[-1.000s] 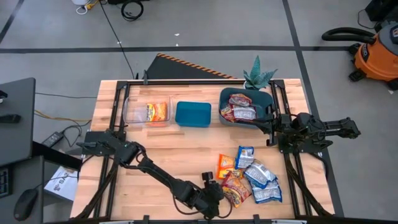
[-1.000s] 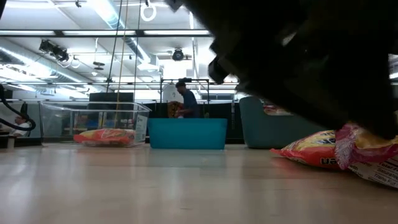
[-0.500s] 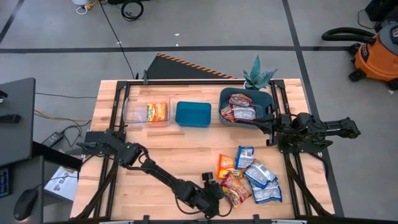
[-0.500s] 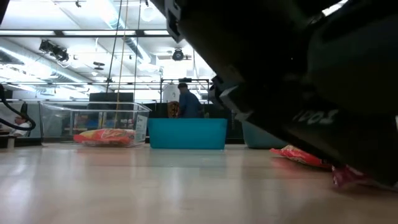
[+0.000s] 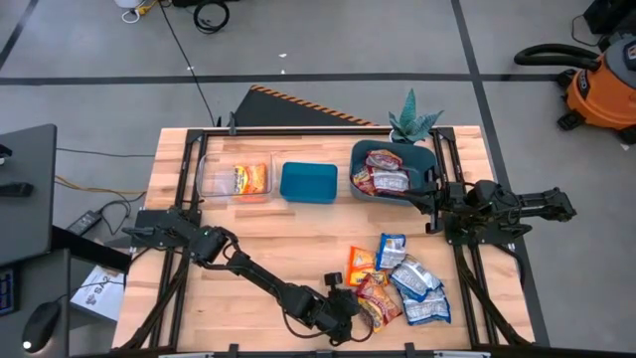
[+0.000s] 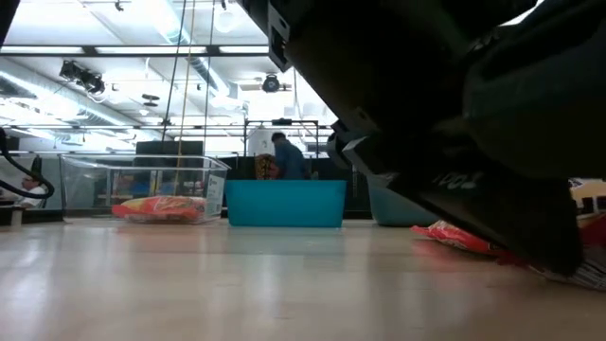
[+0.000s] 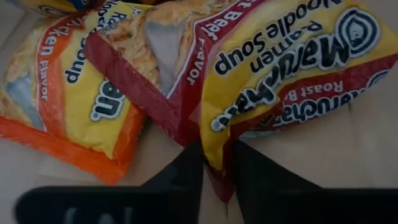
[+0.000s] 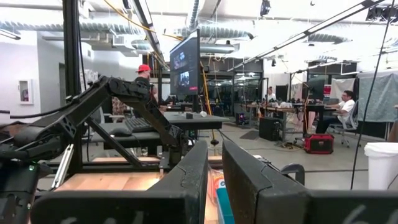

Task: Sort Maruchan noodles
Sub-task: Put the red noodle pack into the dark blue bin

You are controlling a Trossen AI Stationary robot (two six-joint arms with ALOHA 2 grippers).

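Note:
The Maruchan noodles lie in a loose pile (image 5: 397, 280) at the table's near right: an orange-yellow packet (image 5: 359, 264), a red-yellow one (image 5: 378, 298) and several blue-white ones. In the left wrist view the red-yellow packet (image 7: 267, 68) overlaps the orange one (image 7: 74, 106). My left gripper (image 5: 350, 304) is at the pile's left side, shut on the red-yellow packet. My right gripper (image 5: 435, 204) waits by the table's right edge, slightly open. More packets lie in the clear bin (image 5: 236, 177) and in the dark teal bin (image 5: 388, 171). My left gripper (image 7: 217, 171) pinches the red-yellow packet by its near corner, at the crimped wrapper edge (image 7: 214, 152), between its two fingers (image 7: 186, 177). It comes low from the table's left. The rest of the packet lies flat ahead of the fingers, one side resting on the orange packet.
A blue bin (image 5: 308, 182) stands between the clear bin and the dark teal bin along the far side. A small plant (image 5: 412, 121) sits at the far right corner. Bare wood (image 5: 288, 234) stretches across the table's middle. A person stands in the room beyond (image 6: 284, 156).
My left gripper has moved down and a little toward the table's right, onto the red-yellow packet at the pile's left side. In the low view the arm now hides most of the packets. The right arm has kept still.

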